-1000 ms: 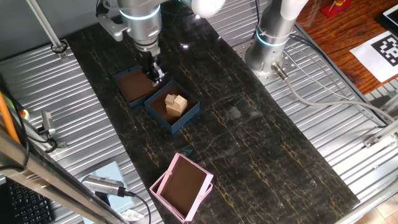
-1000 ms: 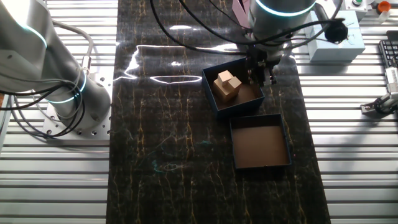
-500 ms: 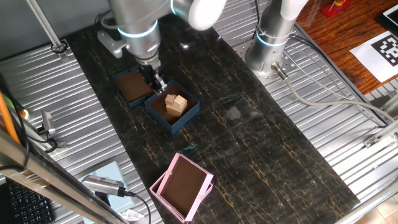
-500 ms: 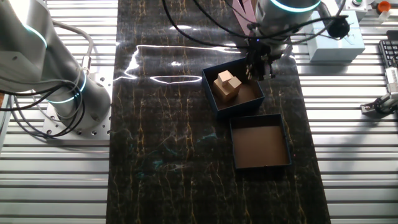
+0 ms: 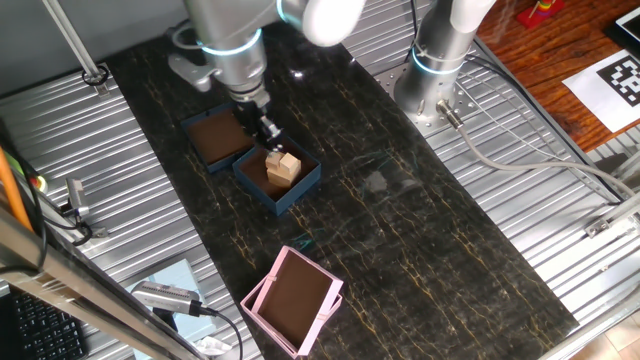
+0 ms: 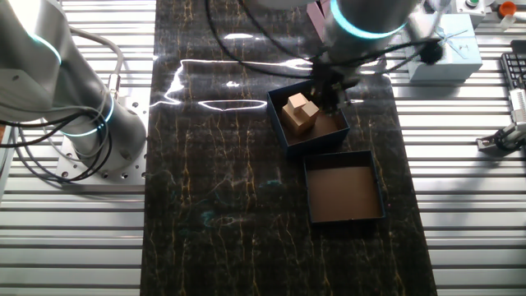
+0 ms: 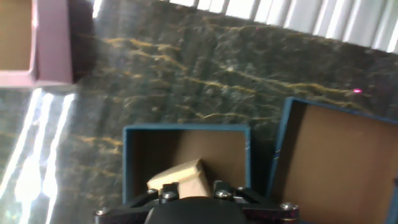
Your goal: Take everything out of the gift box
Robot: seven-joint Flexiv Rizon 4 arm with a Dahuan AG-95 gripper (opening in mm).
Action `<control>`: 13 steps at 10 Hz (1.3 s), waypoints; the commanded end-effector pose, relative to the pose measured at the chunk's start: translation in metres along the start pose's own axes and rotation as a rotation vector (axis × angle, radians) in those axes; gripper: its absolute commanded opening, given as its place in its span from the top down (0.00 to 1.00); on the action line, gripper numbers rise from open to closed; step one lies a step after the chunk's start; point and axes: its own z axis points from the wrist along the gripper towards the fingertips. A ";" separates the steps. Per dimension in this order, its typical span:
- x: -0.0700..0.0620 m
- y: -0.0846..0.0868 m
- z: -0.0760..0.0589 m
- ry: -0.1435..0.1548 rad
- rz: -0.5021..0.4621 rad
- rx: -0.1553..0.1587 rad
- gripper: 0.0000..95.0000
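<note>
Gift box (image 5: 277, 179) sits open-topped near the middle of the dark marbled counter (image 5: 400, 240), navy walls, brown floor visible. Inside it, the wooden blocks (image 5: 283, 167) are bunched together toward one side: light tan, a larger chunk with smaller cubes stacked on or against it; from the other fixed view the pile (image 6: 300, 113) occupies the left half of the box (image 6: 309, 119), the right half of the floor bare. None of the blocks are out on the counter. Gripper (image 5: 264, 131) hangs over the box's rim on the side nearest the lid, tips low, close to the blocks but with no contact that I can confirm. Jaws: both fixed views are blurred and the fingers read as one dark mass, so I cannot tell how wide they stand; nothing is seen clamped between them. Hand view shows only the gripper's base at the bottom edge, with the box (image 7: 186, 163) directly below and one tan block (image 7: 179, 180) just ahead of it. Shallow dark blue lid (image 5: 214, 138), brown inside up, lies touching or just beside the box at one corner. Pink box (image 5: 294, 300), brown inside, lies well apart near the counter's edge, tilted on its own lid.
</note>
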 end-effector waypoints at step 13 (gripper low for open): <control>-0.003 0.000 0.059 0.029 0.056 0.145 0.40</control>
